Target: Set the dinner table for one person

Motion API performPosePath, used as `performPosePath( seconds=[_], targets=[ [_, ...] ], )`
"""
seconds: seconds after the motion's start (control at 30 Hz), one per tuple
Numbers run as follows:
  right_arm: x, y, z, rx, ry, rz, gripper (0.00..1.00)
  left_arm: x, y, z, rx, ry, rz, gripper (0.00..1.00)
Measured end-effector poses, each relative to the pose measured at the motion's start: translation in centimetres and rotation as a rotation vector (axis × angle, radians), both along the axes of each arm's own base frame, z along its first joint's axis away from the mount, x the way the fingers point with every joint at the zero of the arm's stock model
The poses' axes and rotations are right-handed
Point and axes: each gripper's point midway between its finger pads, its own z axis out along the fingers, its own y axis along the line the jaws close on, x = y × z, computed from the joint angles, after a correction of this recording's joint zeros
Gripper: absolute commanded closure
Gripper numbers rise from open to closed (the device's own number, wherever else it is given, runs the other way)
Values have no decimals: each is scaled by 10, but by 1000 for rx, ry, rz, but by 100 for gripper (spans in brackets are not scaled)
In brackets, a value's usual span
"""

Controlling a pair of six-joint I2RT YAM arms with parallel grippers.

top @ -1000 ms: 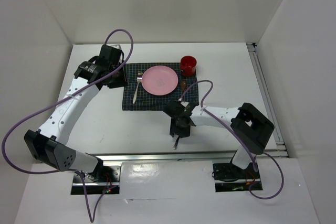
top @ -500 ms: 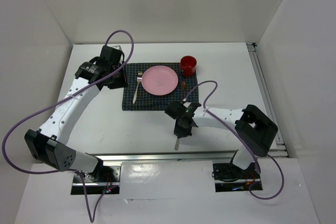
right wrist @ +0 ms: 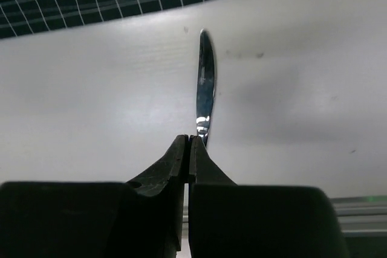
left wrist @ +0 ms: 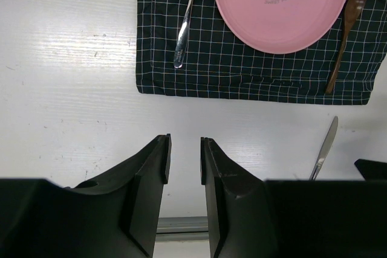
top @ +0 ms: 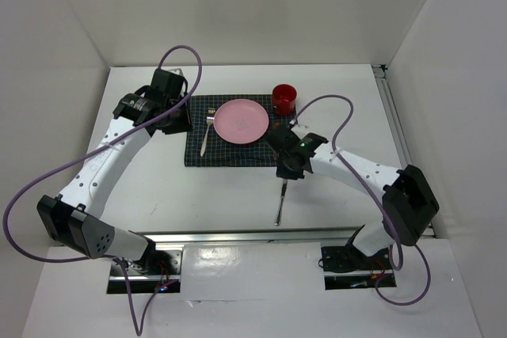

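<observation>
The right hand [right wrist: 189, 140] was shut, holding nothing, above a table knife [right wrist: 204, 83] that lay on the bare white tabletop [top: 158, 187], just off the near right corner of the checked placemat [left wrist: 242, 70]. A thin end grip would be the main weakness: any quick swing or turn of the wrist could let the knife pivot between the pads, or slip out and clatter down crooked. It had yet to be lifted clear of the surface, and if its free end stayed touching, a sideways move might drag it and twist it in the grip. The strip of placemat right of the pink plate [top: 241, 121] was already taken by a wooden spoon [left wrist: 344, 34], so a careless set-down could land on the spoon or nudge the plate, and a low approach could catch the placemat's edge and shift everything on it, the fork [left wrist: 186, 22] included. The red cup [top: 284, 98] stood at the far right corner, within reach of an overshoot. The left hand [left wrist: 184, 143] hovered beside the placemat's left edge, jaws slightly parted and holding nothing.
</observation>
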Motion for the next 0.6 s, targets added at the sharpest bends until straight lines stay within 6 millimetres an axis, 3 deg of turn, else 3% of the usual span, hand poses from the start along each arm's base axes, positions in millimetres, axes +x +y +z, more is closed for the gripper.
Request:
performPosePath(
  seconds=[0.1,0.17,0.23,0.27,0.37,0.5,0.6],
  targets=[
    [18,-6,5,-11,-24,2,100,0,0,0,0,0,0,57],
    [28,-7,6,-10,-34,8,77,0,0,0,0,0,0,57],
    [29,-6,4,-4,-30,23,66,0,0,0,0,0,-1,57],
    [26,-3,1,7,-19,38,56,0,0,0,0,-1,0,57],
    [11,-3,-20,30,40,59,51,1,0,0,-1,-3,-1,57],
    [-29,-14,-57,29,176,65,42,1,0,1,-2,-5,-1,57],
    [-49,-11,-68,41,233,84,42,2,-1,1,-2,-6,-1,57]
  ],
)
